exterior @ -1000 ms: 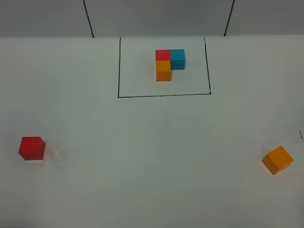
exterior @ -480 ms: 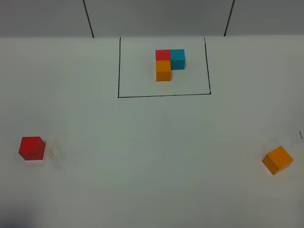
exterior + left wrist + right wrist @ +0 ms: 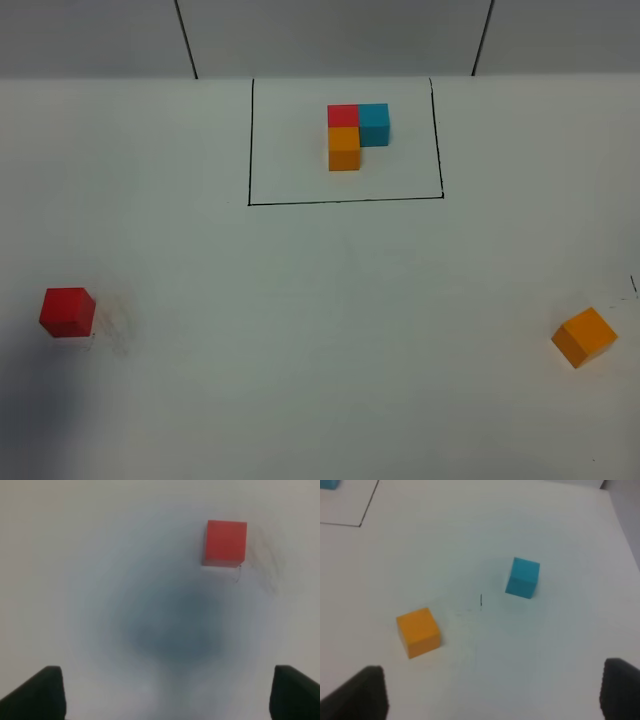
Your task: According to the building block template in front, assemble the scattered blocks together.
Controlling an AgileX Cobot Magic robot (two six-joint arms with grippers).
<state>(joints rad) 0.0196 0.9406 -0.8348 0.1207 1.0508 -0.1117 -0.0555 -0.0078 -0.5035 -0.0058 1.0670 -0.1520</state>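
Operator: Status of the left tool (image 3: 163, 695)?

Technician: Released. Its two dark fingertips (image 3: 35, 692) stand wide apart with nothing between them. The tool hangs above the white bench (image 3: 300, 300), and a blurred dark shadow (image 3: 175, 625) lies on the surface beneath it. The loose red matte cube (image 3: 226, 542) sits ahead of the fingertips, untouched.

Operator: Right tool (image 3: 490, 692)?

Technician: Released as well, jaws spread, nothing grasped. Ahead of it sit the loose orange matte cube (image 3: 418, 631) and the loose sky-blue matte cube (image 3: 522, 577). They are near each other but apart, with a short thin dark mark (image 3: 481, 600) on the bench between them.

Operator: Location of the template?

Technician: The L-shaped building block template (image 3: 355, 135) sits at the far middle of the bench, inside the thin black drawn rectangle (image 3: 345, 201). Its red cube touches the sky-blue one on the right and the orange one on the near side.

Operator: Loose cubes in the high view?

Technician: Red at the left side, orange at the right, turned at an angle. Both are well apart from the rectangle. The sky-blue cube shows only in the right wrist view.
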